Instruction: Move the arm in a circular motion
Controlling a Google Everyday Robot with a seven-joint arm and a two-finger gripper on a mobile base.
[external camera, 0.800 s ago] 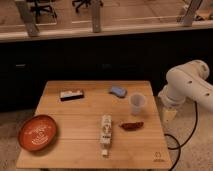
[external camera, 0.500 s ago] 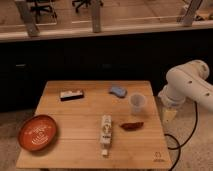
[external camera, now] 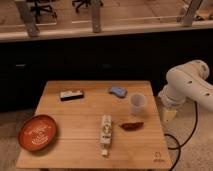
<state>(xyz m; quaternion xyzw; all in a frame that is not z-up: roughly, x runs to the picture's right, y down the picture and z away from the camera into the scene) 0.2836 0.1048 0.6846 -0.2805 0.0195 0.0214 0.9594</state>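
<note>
- Arm [external camera: 187, 85] of mine, glossy white with thick rounded segments and small dark dots, stands off the right edge of the wooden table [external camera: 75, 112]. It is bent so that its bulk hangs beside the board rather than over it.
- My gripper [external camera: 170, 115] points down from the arm's lower end, just beside the table's right edge. Whether it is spread or pressed together I cannot tell.
- I judge this posture suits the job. The task asks only for a circular sweep, so nothing on the table needs picking up, and keeping to the side leaves me room.
- The clear plastic cup [external camera: 137, 102] is the nearest thing. It stands upright between the blue sponge-like pad [external camera: 118, 91] behind it and a reddish-brown item [external camera: 131, 126] in front. A circle swung inward could tip it.
- A white bottle [external camera: 105, 134] lies on its side near the table's middle, well apart from me.
- Farther out, a dark flat packet [external camera: 72, 94] sits toward the back left and an orange-red plate [external camera: 37, 131] near the front left corner. Both look out of my reach.
- A black cable [external camera: 175, 142] loops below the arm. A wide circle should not drag it.
</note>
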